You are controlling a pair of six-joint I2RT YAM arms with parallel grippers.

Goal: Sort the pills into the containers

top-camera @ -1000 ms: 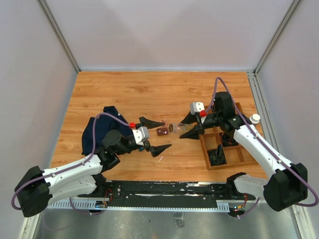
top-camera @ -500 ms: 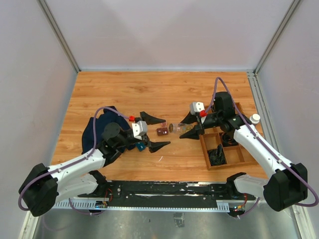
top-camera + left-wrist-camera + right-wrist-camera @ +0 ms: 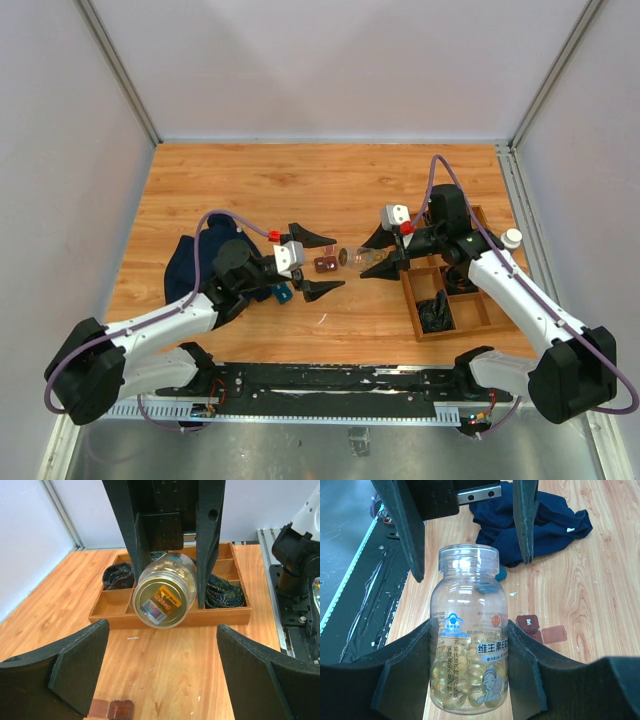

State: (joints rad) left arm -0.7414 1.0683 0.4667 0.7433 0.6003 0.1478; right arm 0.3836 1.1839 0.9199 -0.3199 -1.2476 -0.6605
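Observation:
A small reddish-brown container (image 3: 325, 264) lies on the table with its lid flipped open, also visible as the container (image 3: 527, 622) and the container (image 3: 112, 710). My left gripper (image 3: 318, 263) stands open, well above the box; in its own view the left gripper (image 3: 162, 675) has bare wood between the jaws. My right gripper (image 3: 470, 630) is shut on a clear bottle (image 3: 469, 645) holding yellow pills (image 3: 462, 685). The bottle (image 3: 362, 257) lies horizontal, capped end towards my left gripper.
A wooden divided tray (image 3: 472, 318) sits at the right with dark items in it. A dark blue cloth (image 3: 195, 262) lies under the left arm. A white cap (image 3: 512, 238) rests by the tray's right side.
My left gripper has moved forward and a little right, bringing its fingers nearer the bottle's lid, and its jaws have narrowed slightly. The right arm and bottle have not moved.

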